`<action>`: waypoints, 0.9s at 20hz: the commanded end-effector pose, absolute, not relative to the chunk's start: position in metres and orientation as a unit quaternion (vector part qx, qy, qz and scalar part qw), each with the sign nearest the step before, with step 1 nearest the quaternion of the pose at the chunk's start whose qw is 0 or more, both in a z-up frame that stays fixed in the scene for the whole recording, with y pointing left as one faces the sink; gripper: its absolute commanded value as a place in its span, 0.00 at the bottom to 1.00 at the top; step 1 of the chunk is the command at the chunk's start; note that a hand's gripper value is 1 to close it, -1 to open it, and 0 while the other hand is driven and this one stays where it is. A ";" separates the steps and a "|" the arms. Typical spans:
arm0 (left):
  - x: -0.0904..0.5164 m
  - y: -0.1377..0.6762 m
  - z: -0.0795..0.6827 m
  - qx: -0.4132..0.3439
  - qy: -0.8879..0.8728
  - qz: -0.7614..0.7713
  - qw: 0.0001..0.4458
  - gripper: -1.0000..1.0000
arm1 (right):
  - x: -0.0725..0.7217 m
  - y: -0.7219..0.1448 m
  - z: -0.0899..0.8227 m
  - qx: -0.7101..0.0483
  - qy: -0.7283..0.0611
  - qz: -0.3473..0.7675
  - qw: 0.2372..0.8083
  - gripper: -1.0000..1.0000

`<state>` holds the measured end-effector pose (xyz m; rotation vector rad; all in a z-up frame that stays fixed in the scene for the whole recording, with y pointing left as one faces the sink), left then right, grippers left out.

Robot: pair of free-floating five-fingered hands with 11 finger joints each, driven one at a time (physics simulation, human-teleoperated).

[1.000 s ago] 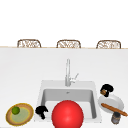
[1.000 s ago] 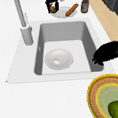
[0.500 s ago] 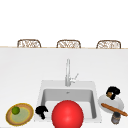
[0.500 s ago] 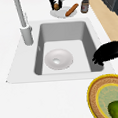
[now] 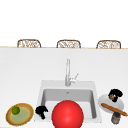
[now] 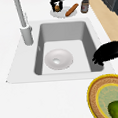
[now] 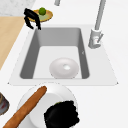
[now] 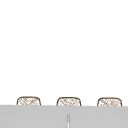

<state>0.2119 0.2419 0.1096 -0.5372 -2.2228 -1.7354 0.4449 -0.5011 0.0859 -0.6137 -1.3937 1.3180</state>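
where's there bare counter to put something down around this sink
The widest bare stretch is the white counter behind the faucet, running to the chairs. The right end is crowded: the white plate carries a baguette, the right hand is over it, a jar beside. The left hand hangs between sink and woven plate.

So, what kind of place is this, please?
Most likely a kitchen counter, in a simulated render. A sink with a tall faucet is set in the white worktop, a white plate carries a long bread roll, and woven chair backs stand behind the counter.
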 end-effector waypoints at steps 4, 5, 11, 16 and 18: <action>0.212 0.242 0.110 -0.185 -0.767 -0.599 0.135 0.50 | 0.449 -0.512 0.059 -0.249 -0.580 0.555 0.543 0.00; 0.212 0.242 0.110 -0.185 -0.767 -0.599 0.135 0.50 | 0.450 -0.513 0.057 -0.248 -0.586 0.551 0.540 0.00; 0.212 0.242 0.110 -0.185 -0.767 -0.599 0.135 0.50 | 0.455 -0.517 0.101 -0.227 -0.627 0.495 0.557 0.00; 0.212 0.242 0.110 -0.185 -0.767 -0.599 0.135 0.50 | 0.457 -0.515 0.135 -0.217 -0.597 0.514 0.576 0.00; 0.212 0.242 0.110 -0.185 -0.767 -0.599 0.135 0.50 | 0.457 -0.515 0.146 -0.218 -0.590 0.521 0.577 0.00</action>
